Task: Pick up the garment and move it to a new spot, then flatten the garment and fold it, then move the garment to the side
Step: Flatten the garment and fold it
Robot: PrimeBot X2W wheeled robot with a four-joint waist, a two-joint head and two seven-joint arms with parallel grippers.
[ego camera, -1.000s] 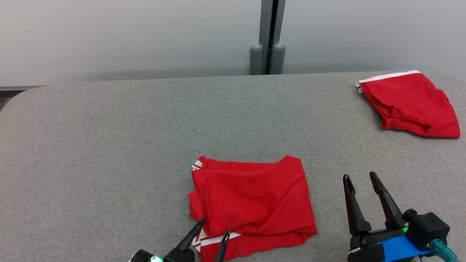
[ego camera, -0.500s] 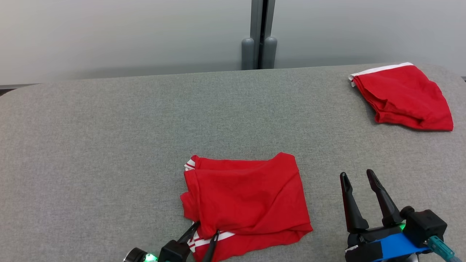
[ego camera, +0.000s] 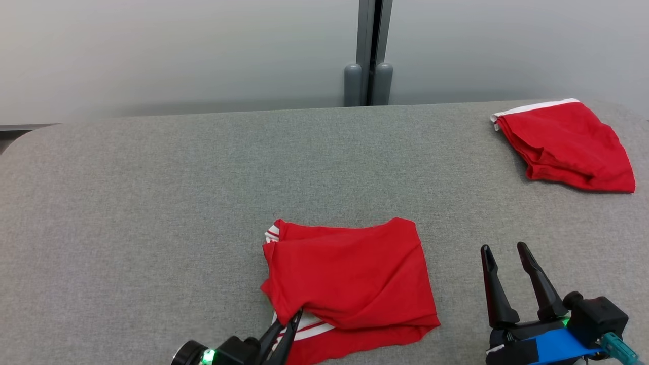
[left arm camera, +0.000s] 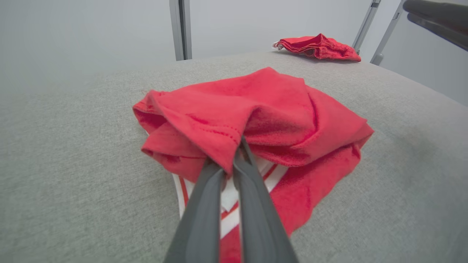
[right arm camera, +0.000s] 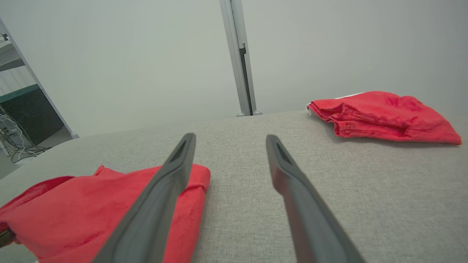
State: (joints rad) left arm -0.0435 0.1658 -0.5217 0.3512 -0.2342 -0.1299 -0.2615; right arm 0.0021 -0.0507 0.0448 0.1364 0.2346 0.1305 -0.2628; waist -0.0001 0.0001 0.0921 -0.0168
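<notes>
At six o'clock on the grey surface (ego camera: 152,203), the left tool (ego camera: 295,317) pinches a corner of the red garment (ego camera: 350,274); at its three o'clock, the right tool (ego camera: 503,248) gapes wide.

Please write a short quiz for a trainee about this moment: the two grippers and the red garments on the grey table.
1. True or false: the right gripper holds cloth.
2. Choose one. The left gripper is: A) open; B) shut on the near garment, at its near left edge; C) shut on nothing.
3. Fill in: the other garment lies at the table's far ____ corner, by the robot's own sides.

Key: 1 false, it is open and beside the near garment, apart from it. 2 B. 3 right.
</notes>
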